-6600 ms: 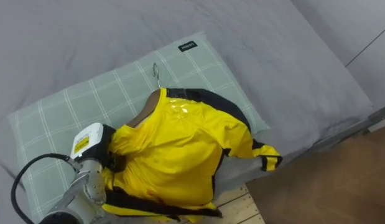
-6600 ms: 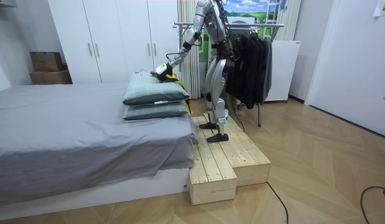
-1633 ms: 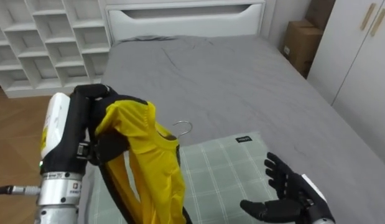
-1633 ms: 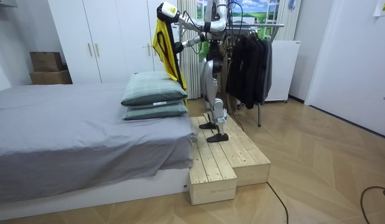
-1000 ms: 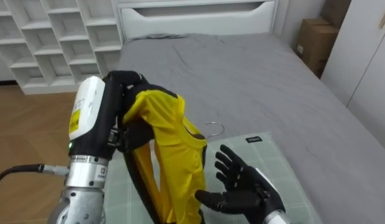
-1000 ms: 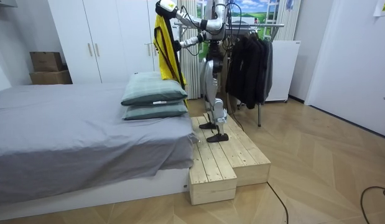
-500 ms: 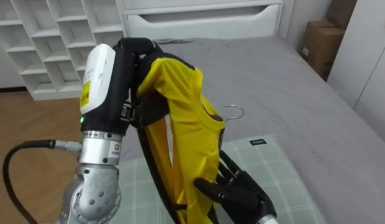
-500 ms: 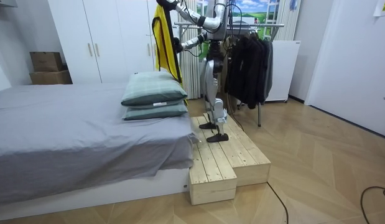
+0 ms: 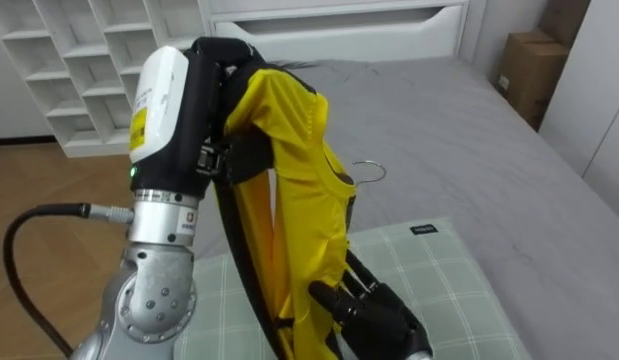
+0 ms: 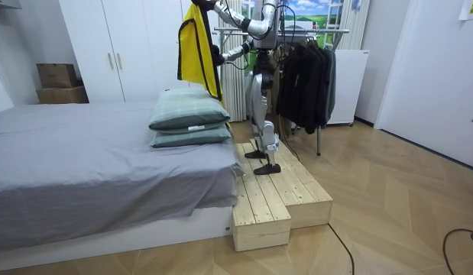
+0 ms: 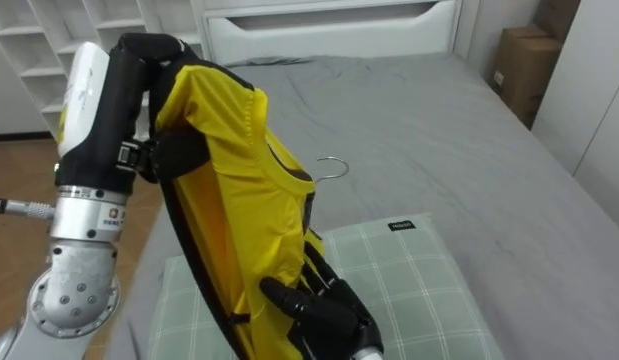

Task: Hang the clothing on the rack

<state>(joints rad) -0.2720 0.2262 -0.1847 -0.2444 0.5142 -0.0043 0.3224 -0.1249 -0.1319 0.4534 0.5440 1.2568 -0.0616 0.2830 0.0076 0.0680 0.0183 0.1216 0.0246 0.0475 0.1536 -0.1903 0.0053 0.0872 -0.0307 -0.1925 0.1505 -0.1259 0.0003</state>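
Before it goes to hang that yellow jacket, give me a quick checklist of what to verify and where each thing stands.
1. Grip on the yellow jacket: ok. The left robot hand is curled round its shoulder, holding it up.
2. Hanger hook free: ok. It sticks out at the collar with nothing caught on it.
3. Right robot hand not tangled: ok. It is open, thumb in front of the jacket's edge and fingers behind.
4. Hem clear of the pillow: cannot tell.
5. Facing the clothes rack: not ok. It stands behind the robot, which looks over the bed.
6. Free space on it beside the dark clothes: ok.
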